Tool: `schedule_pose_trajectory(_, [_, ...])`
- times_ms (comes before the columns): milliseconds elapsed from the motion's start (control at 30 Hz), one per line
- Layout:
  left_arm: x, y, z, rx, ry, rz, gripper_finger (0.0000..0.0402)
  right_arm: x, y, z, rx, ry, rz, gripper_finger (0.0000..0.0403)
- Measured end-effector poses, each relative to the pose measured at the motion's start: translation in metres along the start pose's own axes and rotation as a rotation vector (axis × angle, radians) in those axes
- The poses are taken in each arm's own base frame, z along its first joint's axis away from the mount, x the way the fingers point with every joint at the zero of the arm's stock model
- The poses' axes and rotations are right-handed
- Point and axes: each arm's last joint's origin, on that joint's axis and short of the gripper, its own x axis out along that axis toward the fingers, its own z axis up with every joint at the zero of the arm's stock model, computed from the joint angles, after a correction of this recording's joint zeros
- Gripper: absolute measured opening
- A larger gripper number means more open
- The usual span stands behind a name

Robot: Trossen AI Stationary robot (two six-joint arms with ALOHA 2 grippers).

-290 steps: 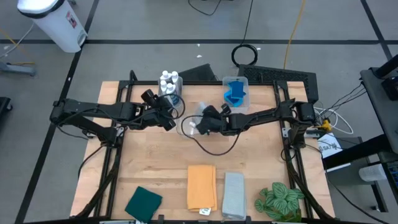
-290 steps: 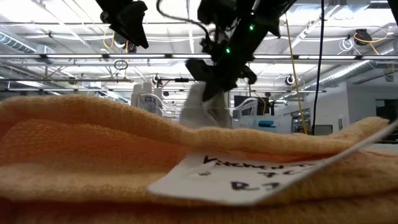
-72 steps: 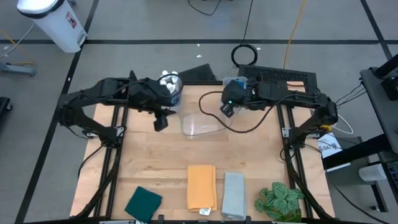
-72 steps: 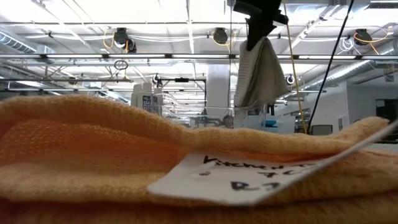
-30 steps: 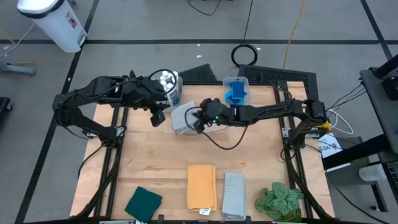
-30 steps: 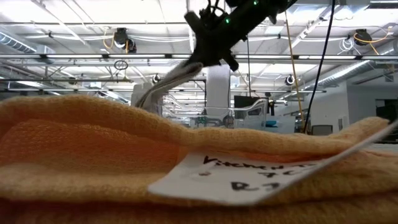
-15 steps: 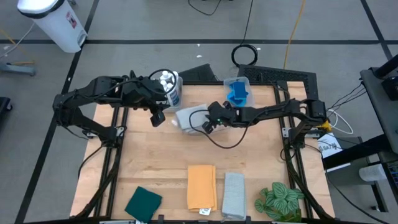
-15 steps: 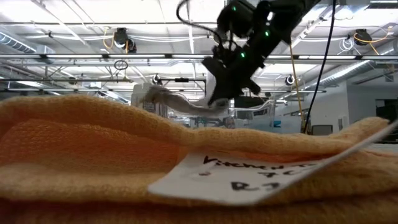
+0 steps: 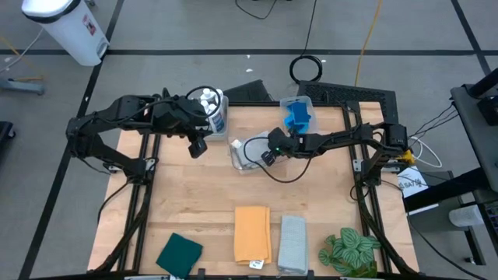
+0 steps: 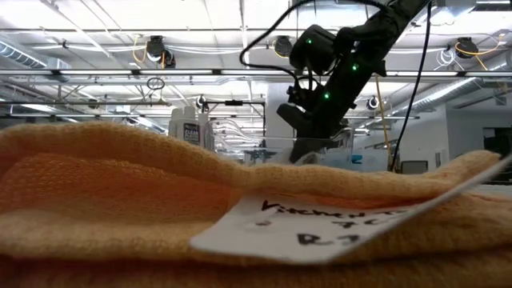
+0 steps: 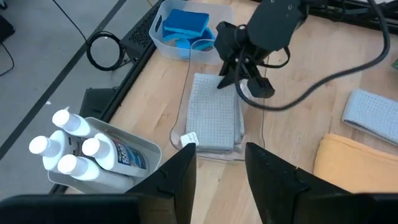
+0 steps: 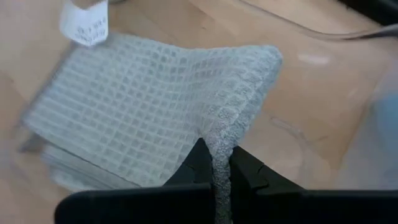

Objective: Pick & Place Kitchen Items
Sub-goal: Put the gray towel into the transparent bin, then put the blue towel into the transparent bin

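- The folded pale grey waffle-weave cloth point(image 11: 214, 115) lies flat in the shallow clear plastic bin point(image 9: 237, 159) at table centre, so you look close to letting go
- Your right gripper point(image 9: 262, 155) is pinched on the cloth's edge; your left gripper point(image 9: 196, 148) waits part-open and empty, just left of the bin

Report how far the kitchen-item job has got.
Done: bottles and blue sponges sit in their bins. In hand: the right end effector is shut on a grey cloth lying in the clear bin. Left: orange cloth, second grey cloth and green cloth.
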Motion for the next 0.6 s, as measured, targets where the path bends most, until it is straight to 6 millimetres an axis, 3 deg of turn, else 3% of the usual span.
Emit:
schedule_pose_trajectory(267, [0.000,0.000,0.000,-0.004,-0.001,0.005,0.0143,0.000,-0.003,0.000,0.040,0.011,-0.010,0.0026])
schedule_pose_trajectory(600, [0.000,0.000,0.000,-0.003,-0.001,0.005,0.0143,-0.031,-0.006,0.018,-0.008,-0.067,0.035,0.0160])
